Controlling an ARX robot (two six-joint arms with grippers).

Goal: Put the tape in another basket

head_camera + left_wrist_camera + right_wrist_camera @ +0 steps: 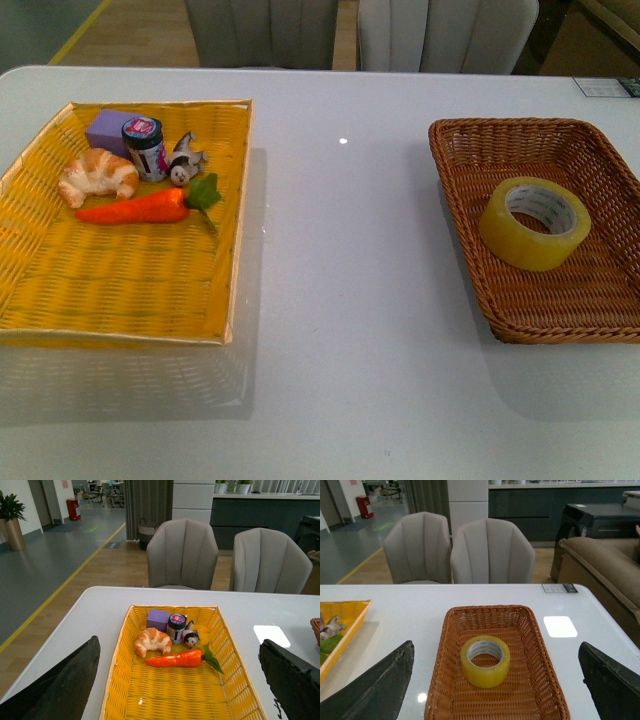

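The tape (532,248), a wide yellowish roll with a white core, lies flat in the brown wicker basket (455,175) at the table's right. In the right wrist view the tape (485,672) sits in the middle of the basket (445,650). My right gripper (496,644) is open and empty, above and short of the basket, with the tape between its finger lines. My left gripper (180,645) is open and empty over the near end of the yellow woven tray (170,700). Neither arm shows in the front view.
The yellow tray (120,290) at the left holds a croissant (98,175), a toy carrot (135,208), a small jar (146,148), a purple box (108,128) and a small toy figure (185,160) at its far end. Two grey chairs (490,550) stand behind the table.
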